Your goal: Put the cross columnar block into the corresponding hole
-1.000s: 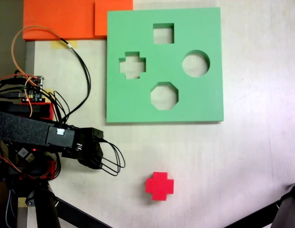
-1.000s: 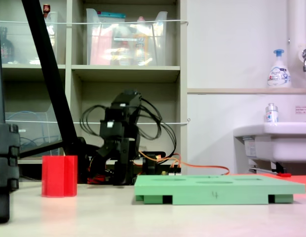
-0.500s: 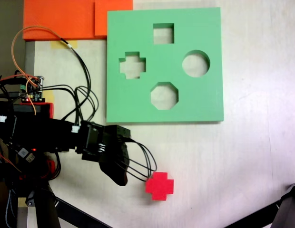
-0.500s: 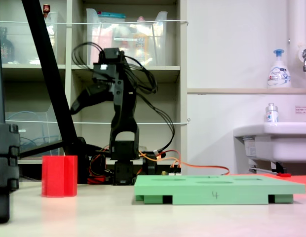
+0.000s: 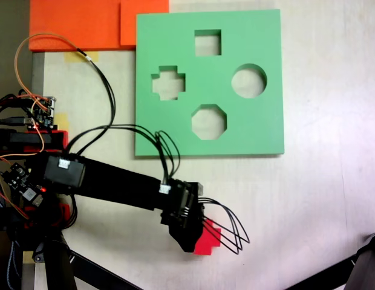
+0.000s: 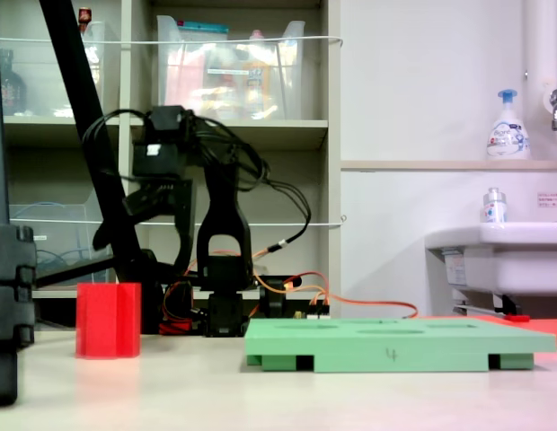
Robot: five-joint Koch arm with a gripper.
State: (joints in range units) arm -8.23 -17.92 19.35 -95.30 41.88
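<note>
The black gripper point(image 5: 189, 237) is hanging over the small red plus-shaped foam block point(image 5: 208, 239), not gripping, needing to drop lower; its fingers' spread cannot be told.

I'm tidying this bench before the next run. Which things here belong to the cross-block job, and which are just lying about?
Belongs to the job:
- red cross block
- green board with its plus-shaped hole
- tool, above the block

Lying about:
- orange foam slabs
- soap bottle
- storage bins on the shelves
</note>
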